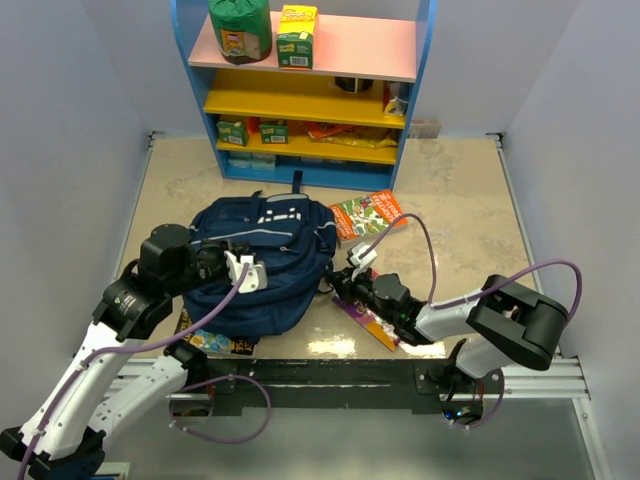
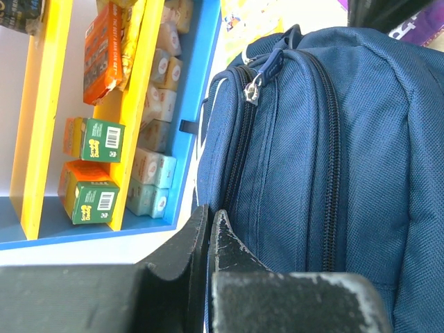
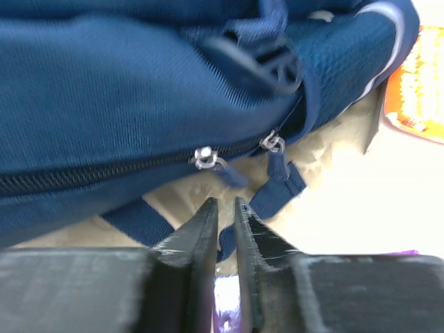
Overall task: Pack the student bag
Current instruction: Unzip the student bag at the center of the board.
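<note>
The student bag (image 1: 268, 262) is a navy backpack lying on the left half of the table. My left gripper (image 1: 246, 271) is at its upper face, near the middle, with the jaws shut; in the left wrist view the fingertips (image 2: 220, 223) press at the bag's blue fabric (image 2: 347, 173), below a closed zip with its pull (image 2: 253, 89). My right gripper (image 1: 352, 272) is at the bag's right edge, jaws a sliver apart with nothing between them. In the right wrist view its tips (image 3: 223, 202) sit just short of two zip pulls (image 3: 206, 158) on the bag (image 3: 104, 83).
A purple book (image 1: 372, 322) lies under my right gripper. A green and red book (image 1: 368, 213) lies right of the bag's top. Another book (image 1: 212, 341) sticks out under the bag's near left. A blue and yellow shelf (image 1: 300, 100) with boxes stands at the back.
</note>
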`<action>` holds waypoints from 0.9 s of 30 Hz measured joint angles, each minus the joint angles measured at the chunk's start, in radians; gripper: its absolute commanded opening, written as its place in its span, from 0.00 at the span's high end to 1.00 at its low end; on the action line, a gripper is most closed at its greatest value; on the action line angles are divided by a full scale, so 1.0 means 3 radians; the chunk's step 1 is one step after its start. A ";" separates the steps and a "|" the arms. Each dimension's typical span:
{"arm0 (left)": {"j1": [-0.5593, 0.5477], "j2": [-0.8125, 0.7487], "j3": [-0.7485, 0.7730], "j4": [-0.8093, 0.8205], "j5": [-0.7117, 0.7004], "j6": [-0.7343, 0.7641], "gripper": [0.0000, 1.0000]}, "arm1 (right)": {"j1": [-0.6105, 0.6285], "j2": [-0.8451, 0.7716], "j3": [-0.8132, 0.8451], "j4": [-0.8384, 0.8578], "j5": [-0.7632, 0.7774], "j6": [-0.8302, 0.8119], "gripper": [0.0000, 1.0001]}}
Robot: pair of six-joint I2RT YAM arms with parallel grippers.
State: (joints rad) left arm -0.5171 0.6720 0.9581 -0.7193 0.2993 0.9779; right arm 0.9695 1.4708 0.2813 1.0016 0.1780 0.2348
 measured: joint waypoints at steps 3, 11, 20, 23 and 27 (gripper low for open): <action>0.0000 -0.0001 0.0000 -0.0011 0.0004 -0.0001 1.00 | 0.0023 -0.0020 0.0000 0.0066 0.0069 -0.0005 0.88; 0.0000 0.0000 0.0000 -0.0017 0.0018 -0.0011 1.00 | 0.0130 0.0001 0.0000 0.0145 0.0074 -0.0029 0.67; 0.0000 -0.0001 0.0000 -0.0029 0.0025 -0.0011 1.00 | 0.0221 0.0206 0.0051 0.0192 0.0141 -0.0041 0.73; 0.0000 -0.0003 0.0000 -0.0031 0.0025 -0.0011 1.00 | 0.0221 0.0263 0.0086 0.0225 0.0261 -0.0052 0.78; 0.0000 -0.0009 0.0000 -0.0053 0.0033 -0.0011 1.00 | 0.0221 0.0326 0.0109 0.0292 0.0394 -0.0089 0.86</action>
State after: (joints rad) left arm -0.5171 0.6693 0.9581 -0.7353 0.3092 0.9745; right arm 1.0359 1.5684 0.3141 1.0893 0.2962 0.2081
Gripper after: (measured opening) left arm 0.037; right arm 0.190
